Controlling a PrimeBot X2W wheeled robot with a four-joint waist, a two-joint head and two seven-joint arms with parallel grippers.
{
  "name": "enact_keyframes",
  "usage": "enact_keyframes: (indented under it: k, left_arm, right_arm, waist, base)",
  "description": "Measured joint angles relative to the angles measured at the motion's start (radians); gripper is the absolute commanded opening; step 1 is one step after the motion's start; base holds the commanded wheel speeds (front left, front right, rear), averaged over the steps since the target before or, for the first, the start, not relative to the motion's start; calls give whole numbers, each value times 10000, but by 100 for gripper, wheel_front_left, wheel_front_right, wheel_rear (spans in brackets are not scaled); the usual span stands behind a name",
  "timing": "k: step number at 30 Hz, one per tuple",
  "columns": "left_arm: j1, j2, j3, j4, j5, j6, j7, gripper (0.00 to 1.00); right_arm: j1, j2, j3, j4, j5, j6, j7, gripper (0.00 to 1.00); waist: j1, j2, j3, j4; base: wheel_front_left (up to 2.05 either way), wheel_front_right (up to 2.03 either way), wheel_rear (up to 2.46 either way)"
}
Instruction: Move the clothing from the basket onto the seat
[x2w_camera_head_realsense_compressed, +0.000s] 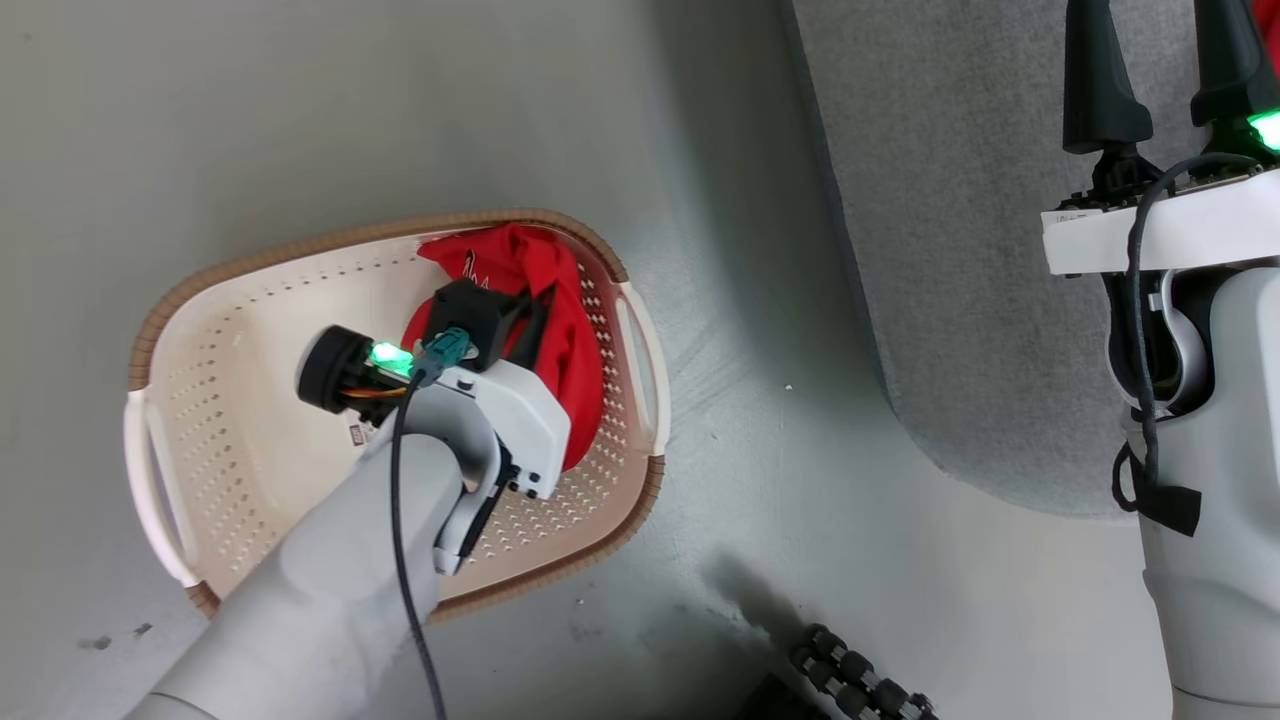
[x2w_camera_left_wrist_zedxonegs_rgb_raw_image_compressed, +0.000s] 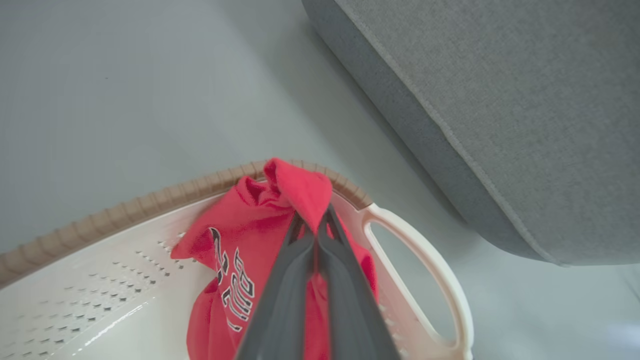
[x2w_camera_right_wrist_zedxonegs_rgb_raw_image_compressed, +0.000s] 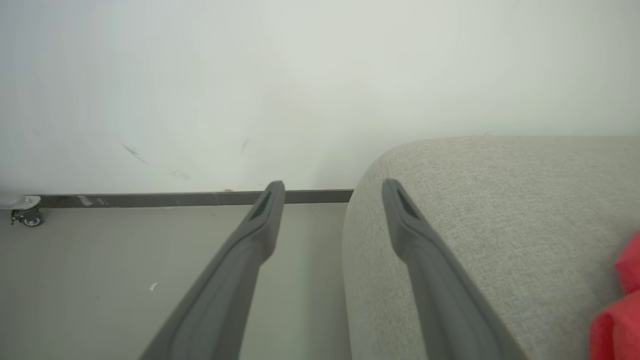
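The left gripper has its fingers clamped on a fold of the bright red lettered fabric garment inside the cream perforated plastic basket, with the light grey upholstered sofa just off to the right (the right gripper hangs over there, fingers apart).

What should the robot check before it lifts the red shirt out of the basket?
1. Left tool shut on the bright red fabric garment: ok.
2. Garment lies inside the cream perforated plastic basket: ok.
3. Light grey fabric sofa has bare room: ok.
4. Right tool open, away from the basket: ok.
5. Grip strong enough for lifting: cannot tell.
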Motion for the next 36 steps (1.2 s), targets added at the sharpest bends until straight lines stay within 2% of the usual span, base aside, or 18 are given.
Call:
enact_keyframes:
  k: [9, 14, 19, 29, 36]
  left_arm:
    - [-33, 437, 357, -748, 209, -54, -786, 0]
    - [8, 928, 456, -1198, 339, 58, -1095, 0]
    - [128, 1189, 573, -1728, 462, 198, -1216, 0]
    - [129, 1639, 719, -2742, 665, 207, -1304, 0]
    - [125, 1985, 633, -3239, 834, 6, -1302, 0]
  right_arm:
    - [3, -6, -151, 71, -364, 0, 0, 100]
    - [32, -12, -174, 119, -600, 0, 0, 100]
    - [80, -33, -198, 184, -840, 0, 0, 100]
    - [735, -303, -21, 568, -918, 0, 0, 100]
    - [1258, -556, 583, 851, -989, 2, 0, 100]
  waist:
    - [0, 0, -429, 425]
    - [0, 0, -774, 720]
    - [0, 0, -1177, 1025]
    - [0, 0, -2137, 1645]
    - [0, 0, -2897, 2013]
  base:
    - [0, 0, 0]
    - [0, 0, 0]
    - [0, 0, 0]
    - [0, 0, 0]
    - [0, 0, 0]
